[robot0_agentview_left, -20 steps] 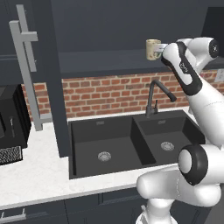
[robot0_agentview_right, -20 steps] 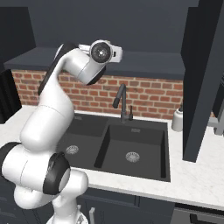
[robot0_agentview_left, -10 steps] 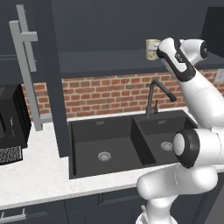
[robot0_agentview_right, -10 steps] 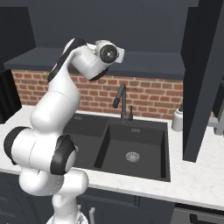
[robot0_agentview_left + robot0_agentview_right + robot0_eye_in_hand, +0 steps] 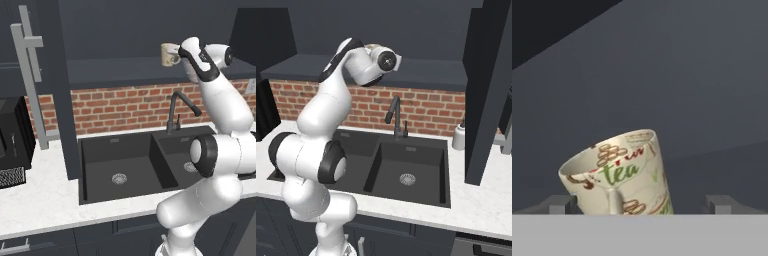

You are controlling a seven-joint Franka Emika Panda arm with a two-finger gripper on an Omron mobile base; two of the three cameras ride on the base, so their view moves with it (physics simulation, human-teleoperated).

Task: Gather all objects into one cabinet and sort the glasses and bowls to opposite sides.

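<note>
A: Scene, left to right in the left base view: the open cabinet door [image 5: 55, 90] with its tall silver bar handle [image 5: 31, 75] is seen at the left; the black double sink [image 5: 145, 162] is set in the white table [image 5: 35, 200] at centre; the faucet [image 5: 180, 107] stands behind it; the cream patterned mug [image 5: 170, 54] is located on the dark cabinet shelf [image 5: 115, 70] at upper right, just beside the raised arm's wrist.

B: State of the gripper [image 5: 642, 202]?

A: The jaws are spread wide; in the hand view the two tips are seen well apart at either side of the mug, and nothing is held between them; whether either tip touches the mug cannot be told.

B: Attitude of the mug?

A: It appears tilted in the hand view, handle toward the camera; since that view rolls with the hand, whether the mug itself leans on the shelf cannot be confirmed.

B: Hazards from this point?

A: Judged as follows; if the jaws are closed off-centre, the mug may be pushed sideways or spun about its handle rather than gripped; if the hand is advanced further, the mug may be knocked deeper onto the shelf or toppled; if it is lifted with a shallow grip near the rim, it may slip and be dropped into the sink below; a white soap bottle [image 5: 458, 137] stands by the right-hand door and could be struck by a wide swing of the arm.
</note>
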